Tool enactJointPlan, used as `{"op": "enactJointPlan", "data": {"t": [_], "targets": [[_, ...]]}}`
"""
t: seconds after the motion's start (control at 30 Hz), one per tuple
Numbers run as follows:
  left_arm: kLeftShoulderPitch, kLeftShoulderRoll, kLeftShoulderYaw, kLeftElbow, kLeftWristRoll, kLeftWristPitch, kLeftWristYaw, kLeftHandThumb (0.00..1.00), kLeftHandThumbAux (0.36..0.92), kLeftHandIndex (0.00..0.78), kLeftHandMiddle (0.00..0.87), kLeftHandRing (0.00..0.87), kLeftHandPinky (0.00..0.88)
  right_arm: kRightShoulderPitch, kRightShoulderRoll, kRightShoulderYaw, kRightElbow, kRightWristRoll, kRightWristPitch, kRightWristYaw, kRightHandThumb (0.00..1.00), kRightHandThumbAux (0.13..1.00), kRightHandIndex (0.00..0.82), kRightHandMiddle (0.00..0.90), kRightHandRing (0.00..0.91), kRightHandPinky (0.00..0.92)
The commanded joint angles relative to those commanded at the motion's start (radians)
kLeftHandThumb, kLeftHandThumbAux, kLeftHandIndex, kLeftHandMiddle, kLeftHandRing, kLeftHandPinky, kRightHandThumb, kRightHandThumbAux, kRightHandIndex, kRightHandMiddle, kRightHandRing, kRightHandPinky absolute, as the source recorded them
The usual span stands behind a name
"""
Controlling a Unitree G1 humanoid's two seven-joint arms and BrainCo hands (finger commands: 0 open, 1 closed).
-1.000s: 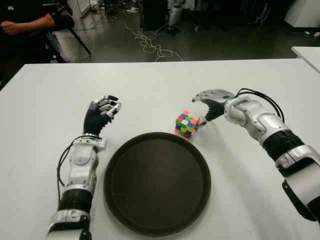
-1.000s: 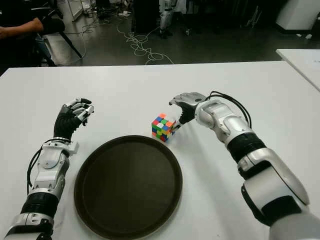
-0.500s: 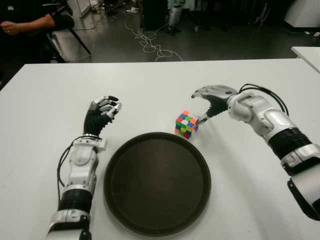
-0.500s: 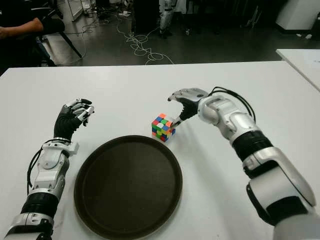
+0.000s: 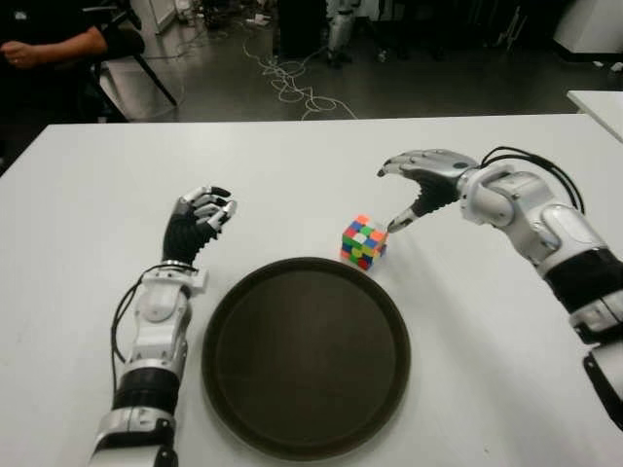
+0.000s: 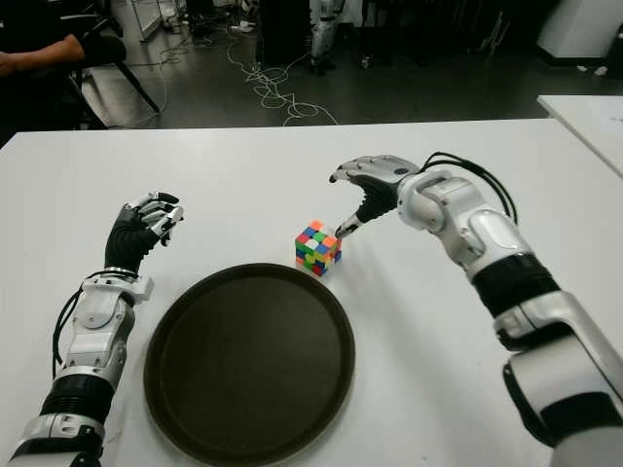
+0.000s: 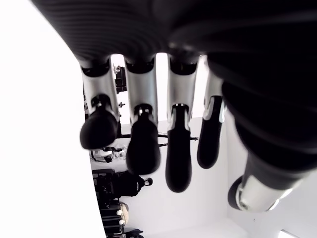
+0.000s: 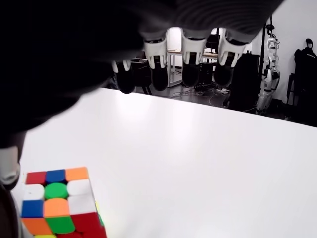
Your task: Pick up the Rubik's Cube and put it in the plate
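We can read no text, label, brand, number or sign anywhere in these views.

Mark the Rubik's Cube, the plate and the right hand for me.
Rubik's Cube (image 5: 363, 242): left eye view, middle of its top face.
plate (image 5: 230, 311): left eye view, left rim.
right hand (image 5: 424, 175): left eye view, middle of the hand.

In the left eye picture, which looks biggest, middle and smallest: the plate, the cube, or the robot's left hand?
1. Plate, biggest by far.
2. Left hand.
3. Cube, smallest, though not much smaller than the hand.
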Motion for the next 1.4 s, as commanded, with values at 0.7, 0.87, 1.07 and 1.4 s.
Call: {"op": "enactJointPlan", "data": {"t": [0.7, 0.87, 1.07, 1.4], "targets": [[0.003, -0.007, 0.000, -0.010, -0.004, 0.014, 0.005, 0.843, 0.662, 0.413, 0.569, 0.728, 0.761, -0.008, 0.030, 0.005, 0.067, 0.008, 0.021, 0.006, 0.000, 0.412, 0.000, 0.074, 0.072, 0.060], [0.004, -0.006, -0.001, -0.009, -0.002, 0.008, 0.006, 0.842, 0.663, 0.411, 0.569, 0.726, 0.754, -0.016, 0.039, 0.024, 0.079, 0.008, -0.010, 0.008, 0.000, 0.433, 0.000, 0.078, 0.079, 0.068], [0.005, -0.006, -0.002, -0.012, -0.001, 0.005, 0.006, 0.843, 0.663, 0.412, 0.571, 0.724, 0.749, -0.024, 0.064, 0.043, 0.112, 0.000, -0.025, -0.003, 0.000, 0.432, 0.000, 0.093, 0.098, 0.078], [0.003, -0.005, -0.001, -0.010, -0.004, 0.005, 0.002, 0.844, 0.662, 0.413, 0.571, 0.724, 0.751, -0.029, 0.070, 0.060, 0.129, -0.006, -0.052, -0.006, 0.000, 0.435, 0.000, 0.093, 0.083, 0.056]]}}
